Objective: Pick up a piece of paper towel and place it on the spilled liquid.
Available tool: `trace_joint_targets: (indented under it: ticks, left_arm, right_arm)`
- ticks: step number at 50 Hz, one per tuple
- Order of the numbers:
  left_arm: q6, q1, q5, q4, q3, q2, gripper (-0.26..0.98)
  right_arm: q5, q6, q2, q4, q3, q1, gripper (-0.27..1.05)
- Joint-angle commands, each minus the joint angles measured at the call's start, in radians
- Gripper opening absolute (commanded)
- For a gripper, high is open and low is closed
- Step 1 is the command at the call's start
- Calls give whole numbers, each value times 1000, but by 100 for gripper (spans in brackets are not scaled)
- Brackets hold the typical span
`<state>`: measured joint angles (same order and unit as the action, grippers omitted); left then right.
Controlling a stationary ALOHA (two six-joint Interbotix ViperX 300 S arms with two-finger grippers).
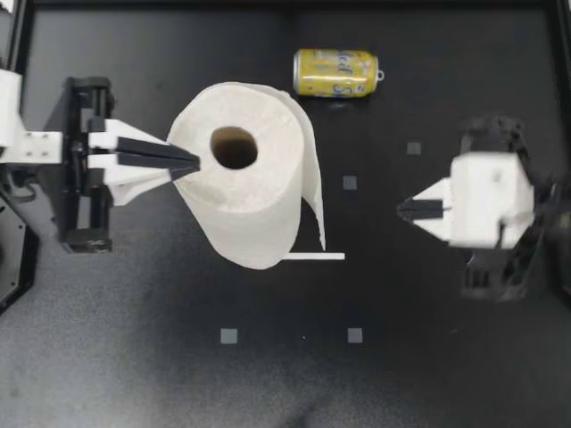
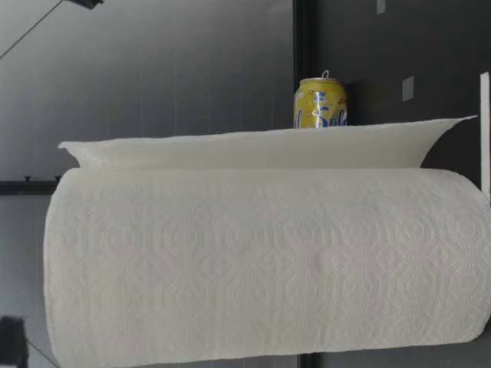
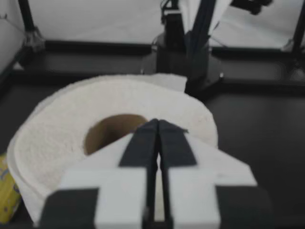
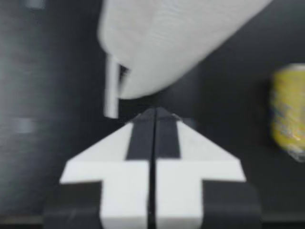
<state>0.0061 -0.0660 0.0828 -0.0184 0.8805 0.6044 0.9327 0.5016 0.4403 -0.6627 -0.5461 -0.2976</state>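
Paper towel (image 1: 241, 192) is what we look at first: a big white roll that stands upright on the dark worktop (image 1: 428, 357), a bit to our left of the middle. Its brown cardboard hole (image 1: 234, 148) faces up. One loose sheet (image 1: 308, 169) hangs off the roll on the side that faces our right arm, and it runs down to the worktop. A thin white strip (image 1: 312, 257) lies flat on the worktop right at the foot of the roll, under that sheet's end. Our left tool (image 1: 196, 166) comes in from the left with its two dark fingers pressed together and nothing between them. Its tip is over the top of the roll, just beside the hole, and we cannot tell if it touches the paper. Our right tool (image 1: 401, 209) is on the other side, well apart from the roll, and it points at the roll. Its fingers are pressed together too, and they hold nothing. A yellow can (image 1: 335, 72) lies on its side on the worktop behind the roll, near the far edge. From table height the roll fills most of what we see, and the can peeks out behind the loose sheet. A few small grey squares (image 1: 229, 336) are marked on the worktop.
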Motion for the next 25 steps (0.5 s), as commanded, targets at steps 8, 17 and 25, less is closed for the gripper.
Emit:
trace_joint_targets:
  ticks: [8, 17, 25]
  left_arm:
    - [-2, -34, -75, 0, -51, -2, 7]
    - [-2, -55, -124, 0, -52, 9, 7]
    - [-3, -57, -173, 2, -55, 12, 7]
  right_arm:
    - [379, 637, -143, -578, 28, -325, 3]
    - [410, 980, -301, -703, 18, -345, 3]
    - [489, 1206, -403, -781, 41, -345, 5]
